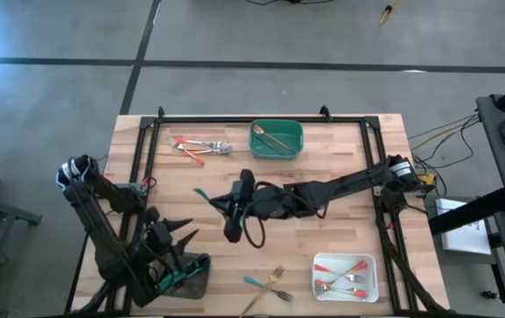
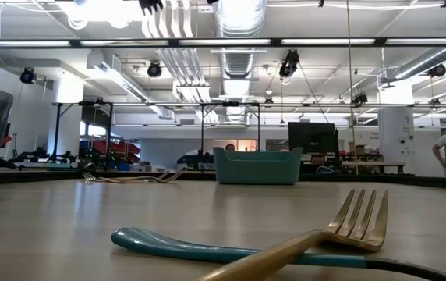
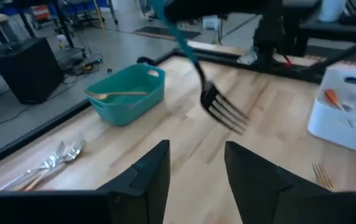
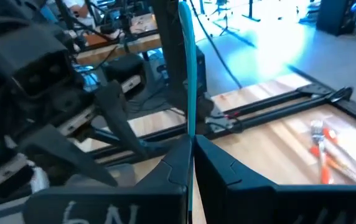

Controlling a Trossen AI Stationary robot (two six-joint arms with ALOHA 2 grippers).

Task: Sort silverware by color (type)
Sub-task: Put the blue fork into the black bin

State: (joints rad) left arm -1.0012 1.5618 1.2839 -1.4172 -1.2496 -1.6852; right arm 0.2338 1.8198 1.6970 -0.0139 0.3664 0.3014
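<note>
Wooden counter with a black frame, grey workshop floor around it. Right end effector sits mid-frame in the high view, clenched on a teal-blue-handled metal fork; the right wrist view shows the teal handle pinched between its fingers, and the left wrist view shows the fork hanging tines-down above the counter. Left end effector is at lower left of the high view, fingers apart and grasping nothing, pointed toward the held fork. Green rectangular tray at top centre holds one all-gold utensil. White rectangular tray at lower right holds red-orange-handled forks. Loose pile of red-orange-handled metal silverware lies on the counter at upper left, beside the green tray. Bottom centre: a teal-handled utensil and a gold fork lie crossed, the gold fork on top of the teal handle in the low view. Dark grey tray at bottom left holds teal-handled pieces.
</note>
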